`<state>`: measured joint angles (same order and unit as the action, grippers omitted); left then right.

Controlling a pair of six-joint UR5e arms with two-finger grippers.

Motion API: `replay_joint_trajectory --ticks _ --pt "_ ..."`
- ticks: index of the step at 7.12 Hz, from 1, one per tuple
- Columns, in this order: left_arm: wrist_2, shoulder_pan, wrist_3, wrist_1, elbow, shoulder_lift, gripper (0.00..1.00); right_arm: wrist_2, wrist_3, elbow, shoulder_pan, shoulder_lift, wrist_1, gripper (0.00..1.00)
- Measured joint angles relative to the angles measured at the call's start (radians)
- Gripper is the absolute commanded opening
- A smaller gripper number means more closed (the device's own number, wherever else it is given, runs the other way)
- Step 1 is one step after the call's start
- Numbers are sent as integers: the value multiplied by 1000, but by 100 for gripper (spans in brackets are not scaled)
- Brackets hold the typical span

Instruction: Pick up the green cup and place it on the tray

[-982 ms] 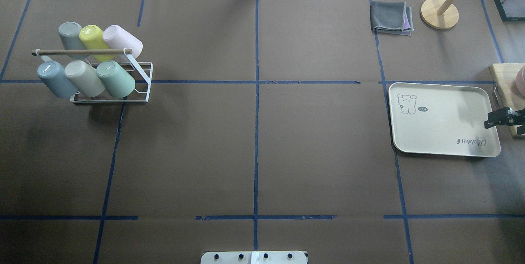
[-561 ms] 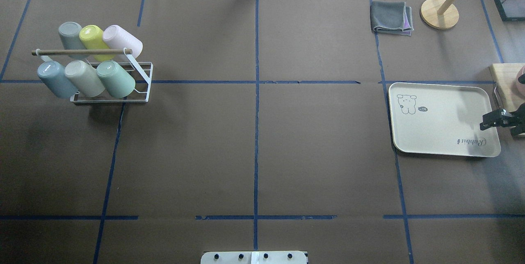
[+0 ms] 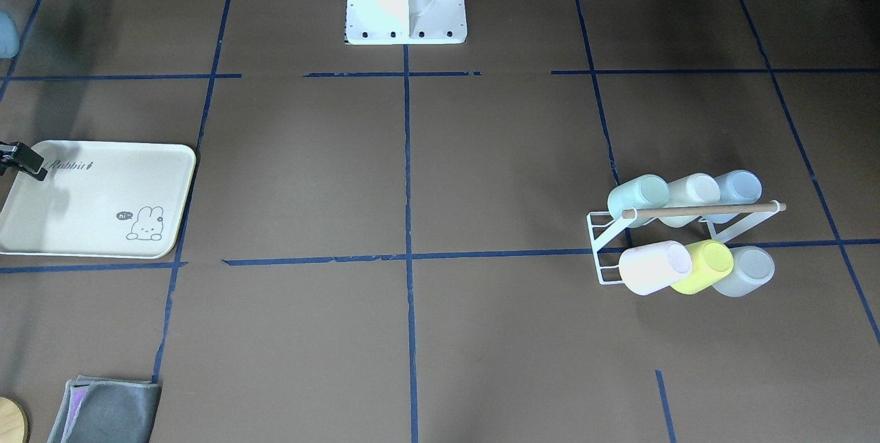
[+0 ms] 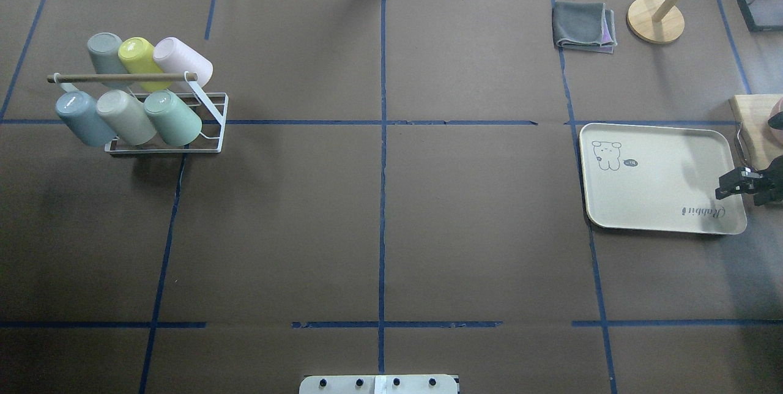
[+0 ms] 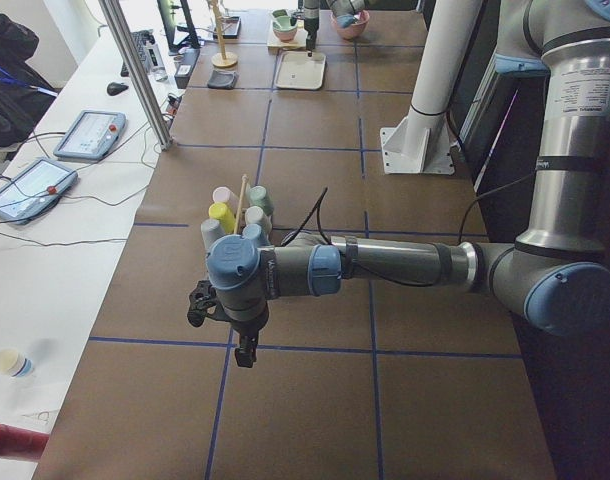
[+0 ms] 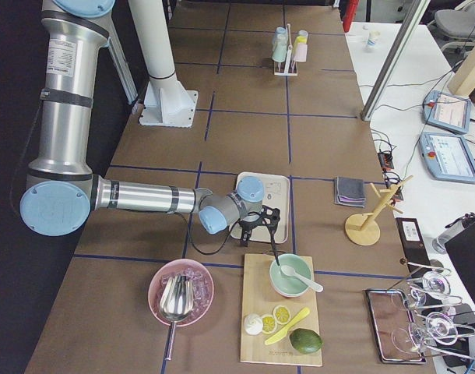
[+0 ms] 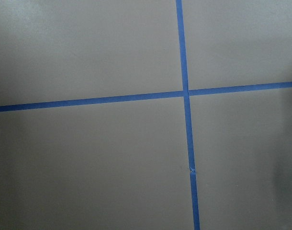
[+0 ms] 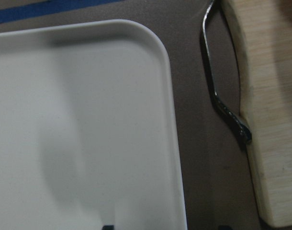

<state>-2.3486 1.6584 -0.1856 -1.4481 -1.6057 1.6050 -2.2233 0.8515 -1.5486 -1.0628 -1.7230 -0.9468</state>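
Note:
The mint-green cup [image 4: 173,117] lies tilted on a white wire rack [image 4: 211,137] at the table's left, at the right end of the front row; it also shows in the front-facing view [image 3: 638,197]. The cream tray [image 4: 660,177] with the bunny drawing lies at the far right. My right gripper [image 4: 725,187] hovers over the tray's right edge, open and empty; its wrist view shows the tray corner [image 8: 88,120] and fingertips [image 8: 106,226] wide apart. My left gripper [image 5: 243,345] shows only in the exterior left view, above bare table near the rack; it is empty, but I cannot tell whether it is open.
The rack also holds yellow [image 4: 139,57], pink [image 4: 183,60], grey and blue cups under a wooden bar. A wooden board [image 4: 755,125] and a metal spoon handle [image 8: 218,91] lie right of the tray. A grey cloth [image 4: 584,27] and a wooden stand [image 4: 654,19] lie behind it.
My right gripper has moved a little left and toward the robot, along the tray's right edge. The cups and the tray have not moved.

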Motion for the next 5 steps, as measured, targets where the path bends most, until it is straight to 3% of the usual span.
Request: replay_joint_trajectory --ticks 2,3,4,5 --pt "0 4 0 0 -3 5 100 -3 -5 12 1 -1 1 75" --pt "1 5 0 0 -9 5 100 -5 -7 15 1 -3 1 68" --pt "1 6 0 0 -14 6 100 -8 -7 15 0 -3 2 56" --pt "2 7 0 0 -16 6 100 -8 -6 16 0 -4 2 33"
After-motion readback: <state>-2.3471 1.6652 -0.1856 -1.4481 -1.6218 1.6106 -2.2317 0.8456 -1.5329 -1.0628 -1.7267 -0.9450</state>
